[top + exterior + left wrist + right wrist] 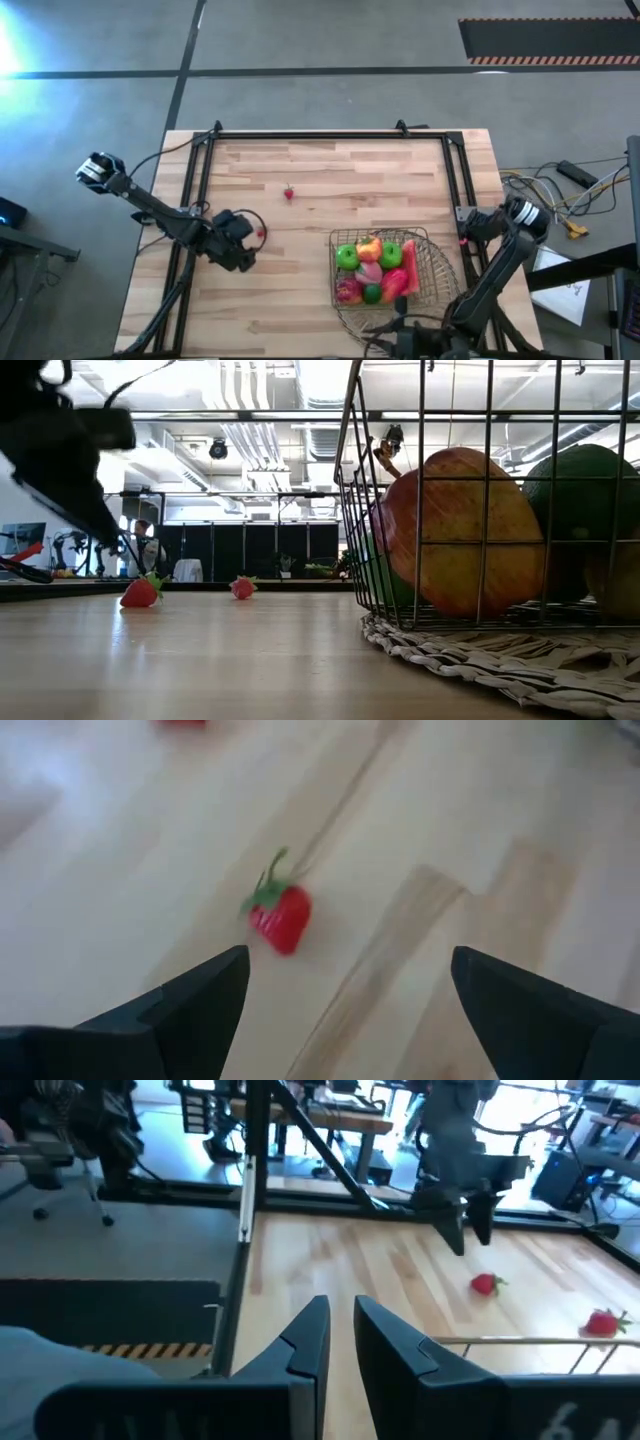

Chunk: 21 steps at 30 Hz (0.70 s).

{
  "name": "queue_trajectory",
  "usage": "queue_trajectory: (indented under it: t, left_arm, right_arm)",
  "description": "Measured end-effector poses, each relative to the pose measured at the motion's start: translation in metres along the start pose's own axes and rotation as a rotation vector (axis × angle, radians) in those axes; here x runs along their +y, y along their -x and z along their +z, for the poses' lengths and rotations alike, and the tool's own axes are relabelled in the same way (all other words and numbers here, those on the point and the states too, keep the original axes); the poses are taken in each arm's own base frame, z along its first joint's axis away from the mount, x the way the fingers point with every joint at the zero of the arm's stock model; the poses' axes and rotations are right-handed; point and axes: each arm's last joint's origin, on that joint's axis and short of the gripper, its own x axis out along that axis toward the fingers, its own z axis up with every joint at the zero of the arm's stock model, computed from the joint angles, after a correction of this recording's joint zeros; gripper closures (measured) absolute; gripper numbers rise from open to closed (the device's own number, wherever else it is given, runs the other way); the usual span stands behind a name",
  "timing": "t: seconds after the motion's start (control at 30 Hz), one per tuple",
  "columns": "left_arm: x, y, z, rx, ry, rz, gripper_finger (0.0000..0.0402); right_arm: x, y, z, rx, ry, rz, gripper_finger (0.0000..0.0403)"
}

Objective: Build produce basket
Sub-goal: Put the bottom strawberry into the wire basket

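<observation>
My left gripper (pixel 252 237) hovered, fingers spread, above a strawberry (pixel 281 917) near the table's (pixel 400 170) left edge, my right gripper (pixel 340 1342), nearly closed, waited at the front-right corner beside the filled basket (pixel 428 262), whose straw mat (pixel 480 655) the low view showed.
</observation>
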Motion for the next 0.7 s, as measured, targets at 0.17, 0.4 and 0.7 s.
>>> queue_trajectory:
  t: [0.17,0.4,0.7]
  left_arm:
    - [0.014,-0.016,-0.017,-0.055,0.109,0.001,0.007]
    - [0.021,-0.037,-0.031,-0.125,0.193,-0.057,0.007]
    - [0.024,-0.048,-0.036,-0.167,0.186,-0.007,0.007]
  right_arm:
    - [0.019,-0.009,-0.009,0.009,0.003,0.008,0.036]
    - [0.039,-0.019,-0.014,0.009,0.061,0.013,0.036]
    - [0.044,-0.022,-0.015,0.008,0.093,0.014,0.036]
